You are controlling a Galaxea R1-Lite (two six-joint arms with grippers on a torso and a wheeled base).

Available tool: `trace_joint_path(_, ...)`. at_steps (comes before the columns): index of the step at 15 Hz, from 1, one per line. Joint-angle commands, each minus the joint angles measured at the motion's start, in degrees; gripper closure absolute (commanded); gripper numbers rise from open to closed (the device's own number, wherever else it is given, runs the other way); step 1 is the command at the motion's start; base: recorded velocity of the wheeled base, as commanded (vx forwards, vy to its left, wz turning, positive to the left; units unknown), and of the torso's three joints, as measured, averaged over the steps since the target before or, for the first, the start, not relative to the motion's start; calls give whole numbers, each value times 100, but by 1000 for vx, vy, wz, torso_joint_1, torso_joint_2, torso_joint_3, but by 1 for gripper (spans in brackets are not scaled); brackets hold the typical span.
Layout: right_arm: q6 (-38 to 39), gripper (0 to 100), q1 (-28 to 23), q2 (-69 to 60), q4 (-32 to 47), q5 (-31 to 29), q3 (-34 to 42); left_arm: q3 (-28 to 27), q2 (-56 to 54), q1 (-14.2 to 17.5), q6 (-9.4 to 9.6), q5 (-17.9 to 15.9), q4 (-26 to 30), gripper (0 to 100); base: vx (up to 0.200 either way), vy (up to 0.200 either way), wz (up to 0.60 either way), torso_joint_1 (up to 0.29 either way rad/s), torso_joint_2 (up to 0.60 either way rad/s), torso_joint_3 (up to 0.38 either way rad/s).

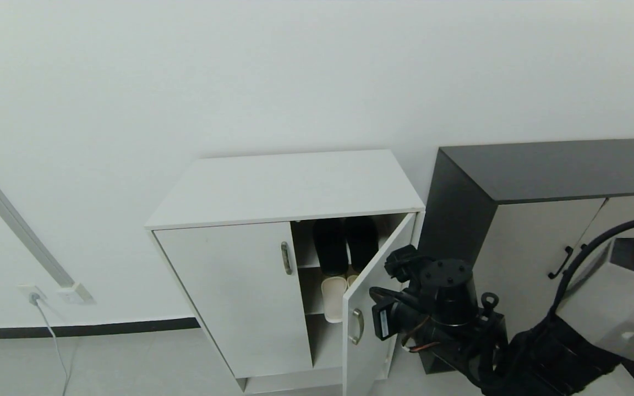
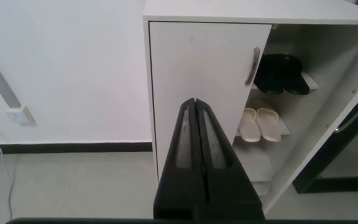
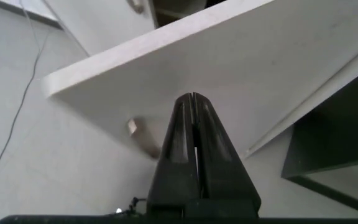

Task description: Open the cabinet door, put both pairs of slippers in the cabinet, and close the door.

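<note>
The white cabinet [image 1: 295, 187] has its left door [image 1: 234, 291] closed and its right door [image 1: 375, 286] swung partly open. A black pair of slippers [image 1: 344, 242] lies on the upper shelf, and a cream pair [image 1: 333, 297] on the shelf below. My right gripper [image 3: 193, 99] is shut with nothing in it, its tip against the outer face of the open door above the handle [image 3: 143, 134]. My left gripper [image 2: 194, 102] is also shut and holds nothing. It hangs in front of the closed left door [image 2: 204, 56], with both pairs [image 2: 281, 73] [image 2: 263, 123] beyond it.
A dark cabinet [image 1: 542, 170] stands close on the right, just behind the open door. On the wall at the left are a socket with a cable [image 1: 33, 297] and a grey conduit [image 1: 14, 220]. Bare floor lies in front of the white cabinet.
</note>
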Motion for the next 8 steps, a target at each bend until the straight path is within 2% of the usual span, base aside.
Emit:
trace_joint_path(1, -5, 100, -56, 432, -11, 3, -266, 1, 7, 1, -1, 4, 0, 100, 0, 0, 0, 0, 0, 0)
trace_joint_path(8, -23, 100, -249, 1064, -11, 47, -1224, 1, 7, 1, -10, 21, 0, 100, 0, 0, 0, 0, 0, 0)
